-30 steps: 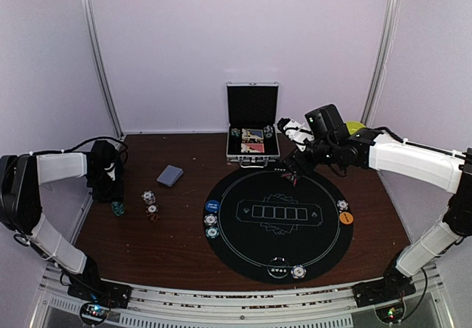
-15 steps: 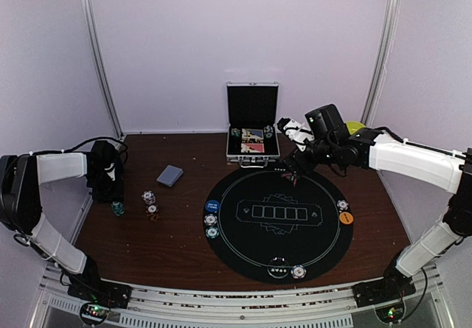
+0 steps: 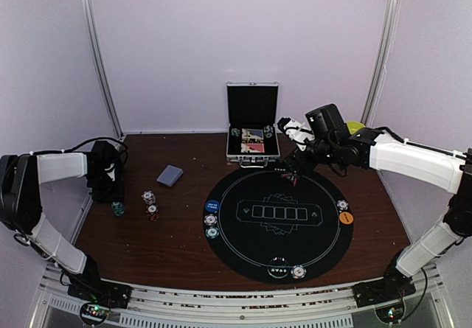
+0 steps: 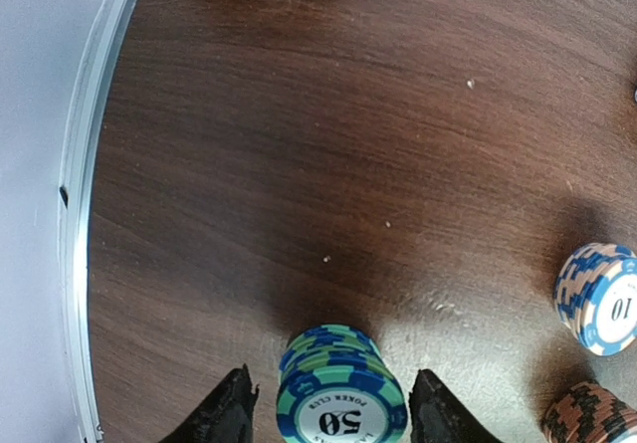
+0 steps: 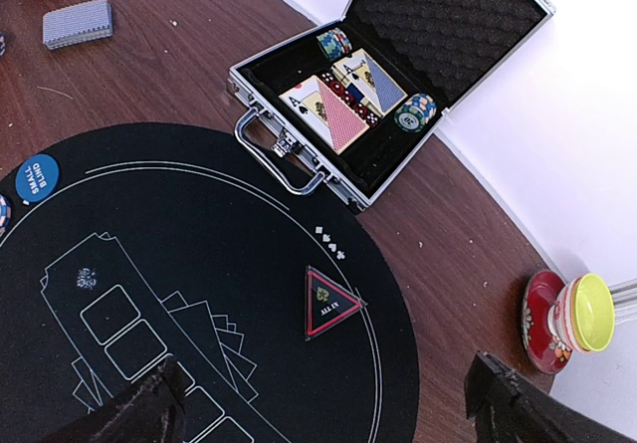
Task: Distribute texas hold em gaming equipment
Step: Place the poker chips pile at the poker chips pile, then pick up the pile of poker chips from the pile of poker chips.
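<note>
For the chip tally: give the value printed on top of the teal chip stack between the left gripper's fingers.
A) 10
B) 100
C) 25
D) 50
D: in the left wrist view the teal stack, which sits between the fingers of the left gripper, shows 50 on its top chip. The 10 is on the blue-and-white chip, which lies apart to the side.

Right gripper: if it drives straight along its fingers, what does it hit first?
Most likely the black mat, close to the ALL IN triangle. The right gripper is open and nothing shows between it and the mat; depth is unclear.
</note>
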Motion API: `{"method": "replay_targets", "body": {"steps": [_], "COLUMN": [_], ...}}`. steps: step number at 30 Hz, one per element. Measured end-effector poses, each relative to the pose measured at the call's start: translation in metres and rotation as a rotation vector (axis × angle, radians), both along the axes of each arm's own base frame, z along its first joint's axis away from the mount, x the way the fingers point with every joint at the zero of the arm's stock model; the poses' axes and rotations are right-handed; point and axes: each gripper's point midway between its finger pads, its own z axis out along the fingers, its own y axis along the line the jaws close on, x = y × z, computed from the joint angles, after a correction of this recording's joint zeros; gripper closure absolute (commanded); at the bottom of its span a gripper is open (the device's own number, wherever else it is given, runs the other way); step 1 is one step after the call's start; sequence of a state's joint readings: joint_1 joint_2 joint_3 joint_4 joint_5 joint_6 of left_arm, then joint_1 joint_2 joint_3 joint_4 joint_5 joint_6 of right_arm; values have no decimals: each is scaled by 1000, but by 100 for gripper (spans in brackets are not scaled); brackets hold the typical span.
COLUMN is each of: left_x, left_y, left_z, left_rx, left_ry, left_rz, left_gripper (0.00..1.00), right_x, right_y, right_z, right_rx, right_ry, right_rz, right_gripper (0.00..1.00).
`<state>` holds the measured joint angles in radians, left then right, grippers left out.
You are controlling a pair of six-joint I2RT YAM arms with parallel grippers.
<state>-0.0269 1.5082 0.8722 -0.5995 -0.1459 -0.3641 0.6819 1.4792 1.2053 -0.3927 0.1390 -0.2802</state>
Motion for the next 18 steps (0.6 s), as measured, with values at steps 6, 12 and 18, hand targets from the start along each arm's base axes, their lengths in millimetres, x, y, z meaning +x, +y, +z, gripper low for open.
{"method": "replay_targets", "body": {"steps": [6,12,18], "left_x": [-1,-1,-1], "left_y": [0,0,1], "left_z": [-5,-6,-5], "left_rx": [0,0,3], "left_ry": [16,19,17], "left_rz": [0,0,1], "left_gripper": [49,58,67], "right_x": [0,0,0], "right_y": [0,0,0], "right_z": [0,0,0], "right_rx": [0,0,0], "right_ry": [0,0,0], "right_rz": [0,0,0], "right_gripper": [0,0,0]}}
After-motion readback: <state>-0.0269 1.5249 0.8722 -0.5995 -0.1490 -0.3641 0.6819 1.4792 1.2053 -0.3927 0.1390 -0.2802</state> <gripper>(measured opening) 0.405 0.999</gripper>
